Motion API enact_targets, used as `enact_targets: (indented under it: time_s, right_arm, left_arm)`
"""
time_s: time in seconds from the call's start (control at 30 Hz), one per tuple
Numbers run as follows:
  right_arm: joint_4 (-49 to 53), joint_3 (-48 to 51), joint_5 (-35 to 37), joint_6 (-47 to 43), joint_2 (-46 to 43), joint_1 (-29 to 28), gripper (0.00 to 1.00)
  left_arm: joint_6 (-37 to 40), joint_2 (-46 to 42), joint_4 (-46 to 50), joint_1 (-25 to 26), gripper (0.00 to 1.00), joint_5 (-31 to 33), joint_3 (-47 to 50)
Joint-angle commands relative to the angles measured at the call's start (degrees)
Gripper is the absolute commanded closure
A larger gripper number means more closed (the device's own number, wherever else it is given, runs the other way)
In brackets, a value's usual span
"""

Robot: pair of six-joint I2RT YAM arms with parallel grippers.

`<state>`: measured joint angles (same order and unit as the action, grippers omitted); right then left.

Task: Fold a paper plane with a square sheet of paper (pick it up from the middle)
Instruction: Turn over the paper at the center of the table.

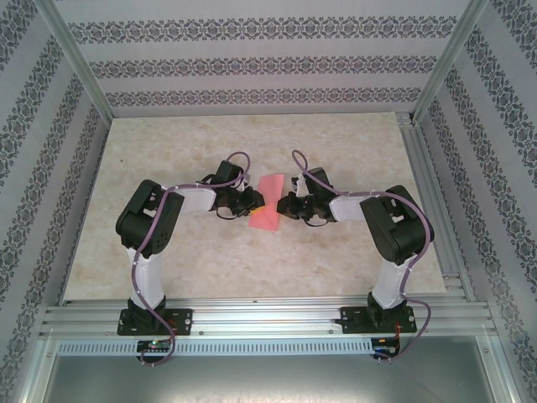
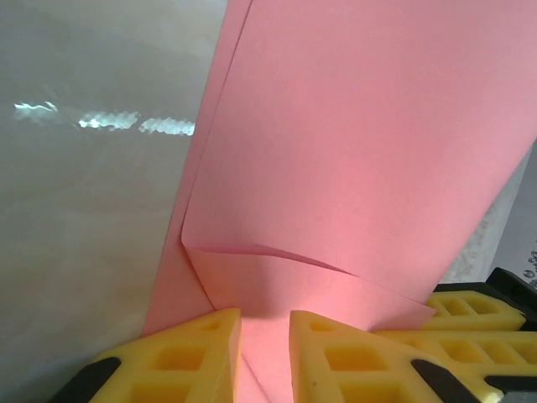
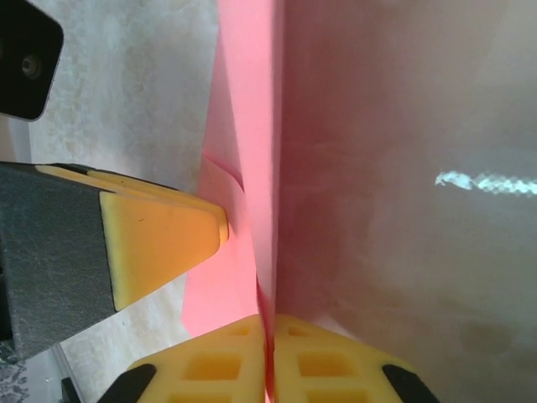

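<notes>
Counter (image 1: 168, 252): flat, pale, marbled slab with a faint gloss. Paper (image 1: 267, 208): pink, matte, partly folded sheet with a creased flap, at the counter's centre; judged very light, limp and easily crumpled or torn, best pinched along a doubled crease rather than a single loose edge. Right gripper (image 3: 270, 323), yellow and ribbed, is clenched on the paper's edge; left gripper (image 2: 265, 323) has its jaws slightly apart at the flap, and its hold cannot be told.
</notes>
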<state>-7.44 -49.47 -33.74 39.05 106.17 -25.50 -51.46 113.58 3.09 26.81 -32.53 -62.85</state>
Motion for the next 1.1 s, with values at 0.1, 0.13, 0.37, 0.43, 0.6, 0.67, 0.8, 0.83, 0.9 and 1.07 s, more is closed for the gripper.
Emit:
enact_targets:
  time_s: [0.1,0.13,0.37,0.43,0.6,0.67,0.8,0.83,0.9,1.07]
  right_arm:
    - [11.7,-3.9,4.4,-7.7,-5.5,-0.6,0.96]
    - [15.1,-4.8,6.1,-9.6,-7.1,-0.6,0.98]
    - [46.7,-15.5,33.8,-26.2,-17.3,-3.7,0.96]
    - [53.8,-19.2,45.2,-29.5,-18.0,-6.5,0.95]
    - [63.9,-25.3,64.1,-32.9,-12.3,-13.6,0.96]
    - [65.5,-26.7,67.3,-32.8,-8.4,-17.4,0.97]
    - [67.2,-29.5,73.0,-31.4,-0.2,-24.4,0.96]
    - [67.8,-30.7,73.9,-30.9,2.0,-26.1,0.96]
    - [68.1,-32.7,74.3,-29.7,5.5,-29.3,0.96]
    - [68.8,-37.5,67.3,-25.7,12.3,-34.3,0.9]
  left_arm:
    - [0.4,-6.4,1.3,0.5,0.7,1.2,-0.9]
    - [0.5,-8.1,1.7,0.4,0.67,2.1,-0.8]
    - [0.9,-22.2,9.3,-2.5,0.56,13.6,2.5]
    - [0.3,-26.0,10.4,-4.5,0.54,15.8,4.7]
    - [-1.6,-33.6,10.4,-11.1,0.54,17.1,11.5]
    - [-2.6,-36.6,10.4,-13.9,0.54,17.6,14.3]
    - [-3.9,-42.1,11.1,-19.1,0.53,18.1,18.9]
    - [-4.2,-43.1,11.6,-20.3,0.54,18.1,19.8]
    - [-4.2,-45.7,12.4,-22.2,0.53,18.0,21.1]
    - [-3.1,-49.2,14.8,-24.6,0.53,17.8,21.8]
